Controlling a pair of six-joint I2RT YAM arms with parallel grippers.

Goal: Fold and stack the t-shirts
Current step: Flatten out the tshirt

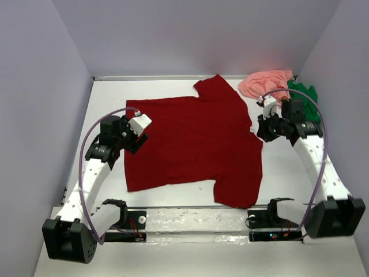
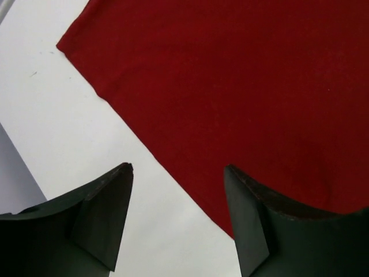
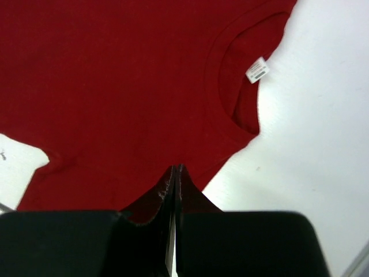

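While the left gripper (image 2: 177, 168) stands with its jaws spread wide, nothing is held between them. The hem (image 2: 144, 138) of the red shirt (image 2: 242, 81) runs on a slant through that gap. One finger hangs over the cloth and the other over bare table (image 2: 69, 127). Ahead of these jaws the red cloth lies flat and smooth, and the hem ends at a corner off to the far side of the bare-table finger.

At the right gripper (image 3: 174, 168) the jaws are pressed together, with only a thin slit between the fingers. Their tips sit at the shoulder edge of the red shirt. Whether any cloth is nipped between them cannot be told. Just ahead of the tips and to one side lies the collar (image 3: 230, 69), with a small white label (image 3: 257, 70) inside it. To the other side a sleeve (image 3: 40, 184) spreads out, with white table showing beside it.

From above, the red shirt lies spread open between the two grippers, its hem at the left jaws and its neck at the right ones. Beyond the right jaws, in the far corner, the pink shirt (image 1: 266, 82) lies crumpled. The green shirt (image 1: 304, 93) is bunched up against it, on the side away from the red one.
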